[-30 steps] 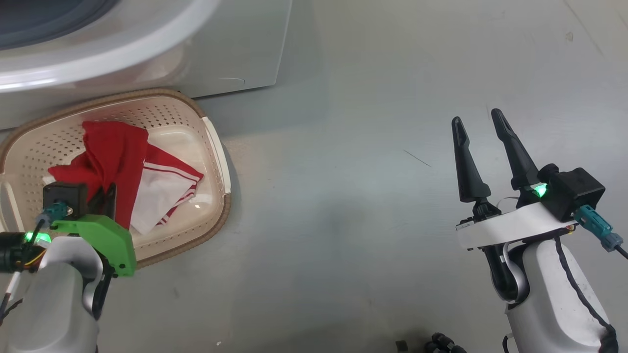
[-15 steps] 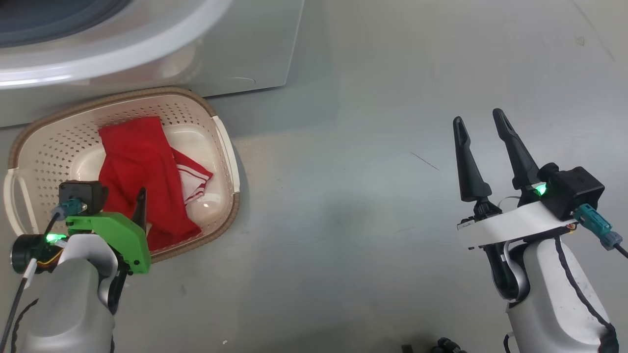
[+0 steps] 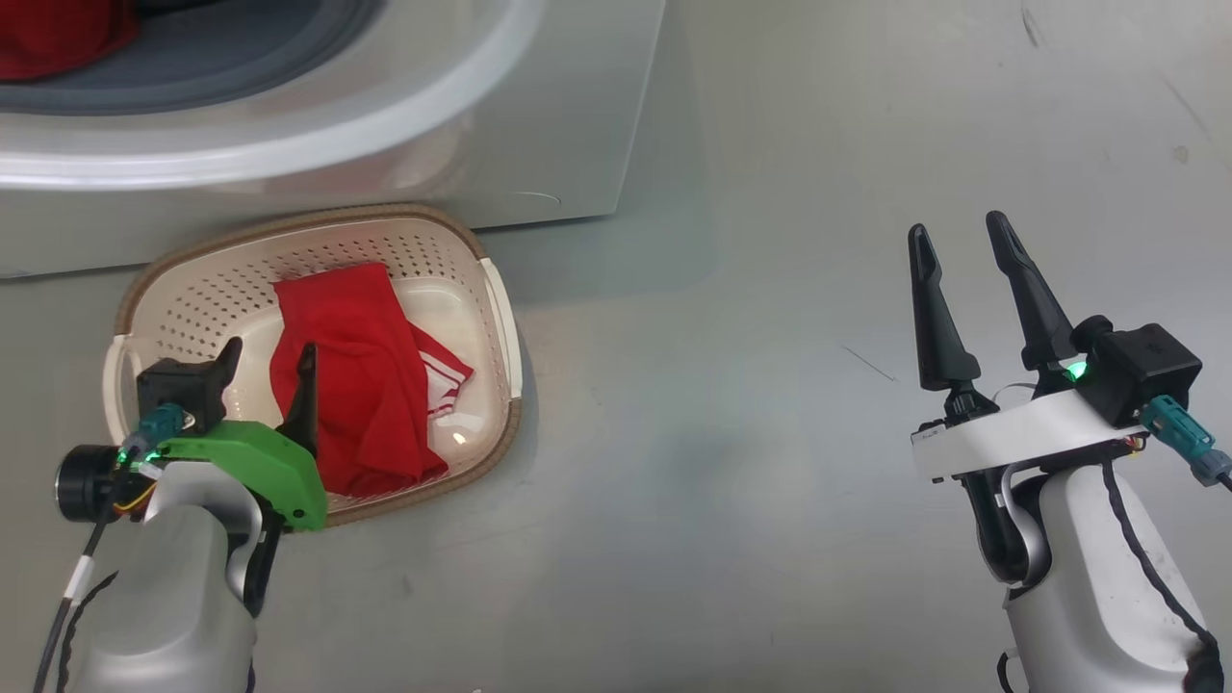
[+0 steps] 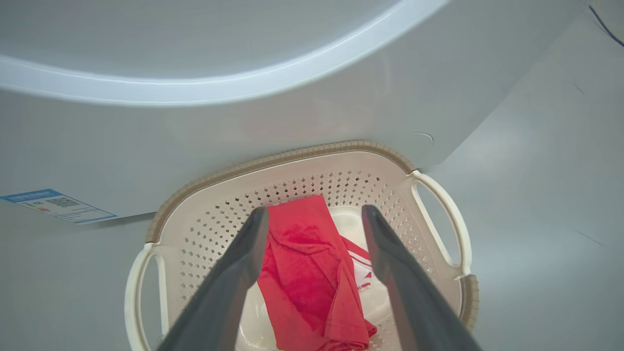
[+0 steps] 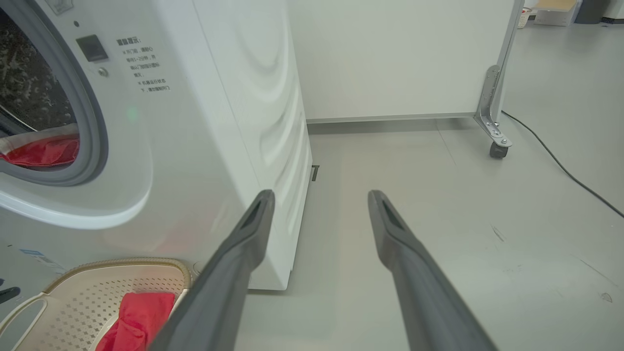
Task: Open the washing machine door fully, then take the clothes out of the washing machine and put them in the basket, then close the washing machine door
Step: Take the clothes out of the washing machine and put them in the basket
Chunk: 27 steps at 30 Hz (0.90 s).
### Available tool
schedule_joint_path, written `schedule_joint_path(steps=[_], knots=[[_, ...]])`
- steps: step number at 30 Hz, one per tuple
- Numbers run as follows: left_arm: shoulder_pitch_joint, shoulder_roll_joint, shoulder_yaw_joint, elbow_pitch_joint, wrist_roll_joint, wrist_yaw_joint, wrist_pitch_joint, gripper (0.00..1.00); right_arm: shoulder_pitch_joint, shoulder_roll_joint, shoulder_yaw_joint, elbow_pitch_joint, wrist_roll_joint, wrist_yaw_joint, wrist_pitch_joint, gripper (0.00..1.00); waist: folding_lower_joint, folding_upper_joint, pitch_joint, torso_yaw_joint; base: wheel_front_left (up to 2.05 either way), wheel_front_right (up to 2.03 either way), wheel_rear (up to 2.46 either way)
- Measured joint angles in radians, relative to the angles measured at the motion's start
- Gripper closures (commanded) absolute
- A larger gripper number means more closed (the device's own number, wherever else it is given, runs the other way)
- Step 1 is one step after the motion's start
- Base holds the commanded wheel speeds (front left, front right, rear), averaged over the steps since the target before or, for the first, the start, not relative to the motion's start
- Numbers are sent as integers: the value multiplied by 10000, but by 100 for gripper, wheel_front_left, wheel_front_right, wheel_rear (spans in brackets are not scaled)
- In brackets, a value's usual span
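Clothes (image 3: 356, 385) in the basket (image 3: 318, 219)
Left gripper (image 3: 269, 351) above it, fingers apart, empty — right gripper (image 3: 958, 231) apart too.

Small cream perforated plastic basket with brown woven-look rim (image 3: 318, 217): sits on the grey floor (image 3: 722, 433), just before the foot of the big white front-loading washing machine (image 3: 577, 115), below its round opening, left of its right front corner. Bright red soft garment with white striped trim (image 3: 356, 385): lies in the basket, reaching from far wall to near wall, nearer the right handle. More bright red fabric (image 5: 44, 151): rests inside the machine, at the opening's lower lip. Left gripper (image 3: 271, 348): hangs above the basket's near left part. Right gripper (image 3: 958, 226): hangs above the floor, well right of the basket.
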Motion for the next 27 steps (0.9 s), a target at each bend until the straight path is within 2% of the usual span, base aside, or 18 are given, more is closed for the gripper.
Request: schedule_joint_path(steps=[11,27], knots=[[18,-343,-336,-403,10,-77,-541,0,88,-196,-84,198,-40,0,0,0,0,0,-973,811,0,0,0],[679,-357,-395,-1398,12,-79,-631,0,849,-276,-29,514,-69,0,0,0,0,0,-2432,1786,0,0,0]])
